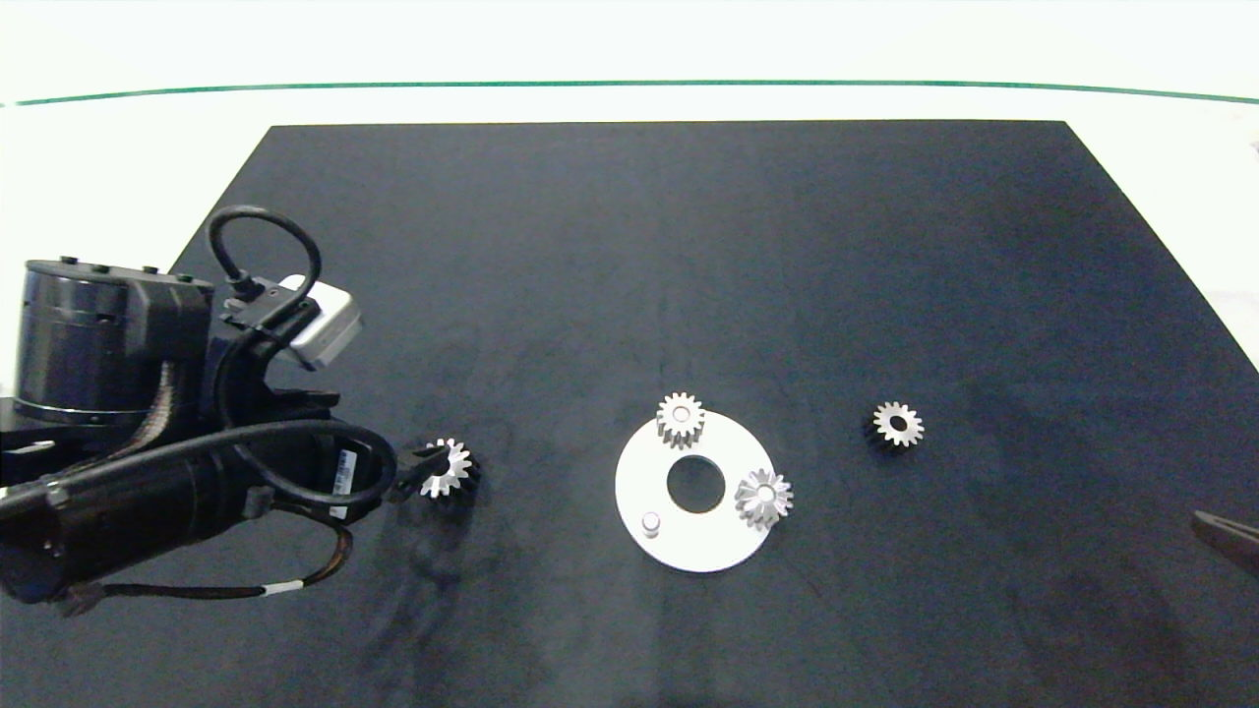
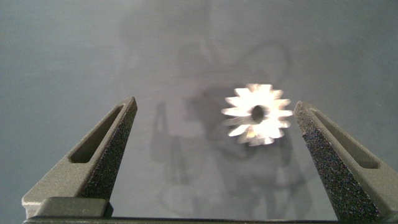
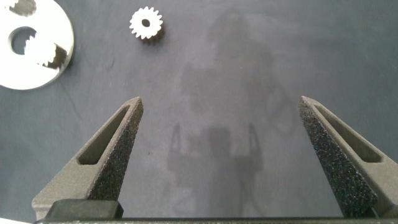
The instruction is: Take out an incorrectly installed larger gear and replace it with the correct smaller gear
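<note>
The larger gear (image 1: 448,468) (image 2: 257,113), silver, sits flat on the black mat at the left. It lies below the open fingers of my left gripper (image 1: 413,472) (image 2: 214,106), with neither pad touching it. The smaller gear (image 1: 897,424) (image 3: 146,23) lies flat on the mat right of the white round plate (image 1: 689,546) (image 3: 37,68). On that plate stand two silver gears (image 1: 680,420) (image 1: 763,498) and a bare peg (image 1: 650,522). At the right edge, my right gripper (image 1: 1225,536) (image 3: 221,102) hangs open over bare mat, holding nothing.
The black mat (image 1: 629,246) covers most of the white table. A green line (image 1: 629,84) runs along the far side. The left arm's bulk and cables (image 1: 148,442) fill the left side.
</note>
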